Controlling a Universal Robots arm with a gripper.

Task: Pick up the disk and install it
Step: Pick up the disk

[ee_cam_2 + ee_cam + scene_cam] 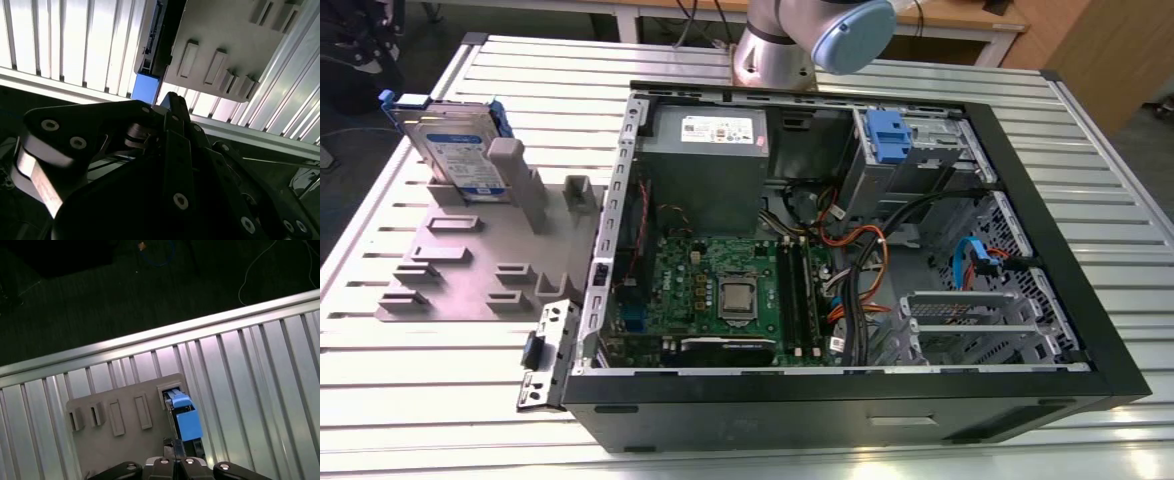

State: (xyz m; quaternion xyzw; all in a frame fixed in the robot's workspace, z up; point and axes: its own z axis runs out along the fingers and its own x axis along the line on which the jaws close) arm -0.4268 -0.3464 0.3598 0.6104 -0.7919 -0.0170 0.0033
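The disk (454, 150) stands upright on edge in a slot of the grey holder (467, 260) on the slatted table, at the exterior view's left. Its label faces the front and its blue carrier frames it. In the first wrist view I look down on the disk's top edge and blue tab (184, 416) in the holder (125, 435). My gripper (172, 444) hangs just off the disk's back left, a little higher than its top, fingers together and empty. In the second wrist view the disk (152, 40) runs edge-on beyond the gripper (172, 97), beside the holder (225, 40).
An open computer case (1107, 330) lies on the table to the holder's right. It holds a grey power supply (707, 160), a motherboard (720, 290), cables and a drive bay with a blue latch (887, 135). The arm's base (781, 50) rises behind the case.
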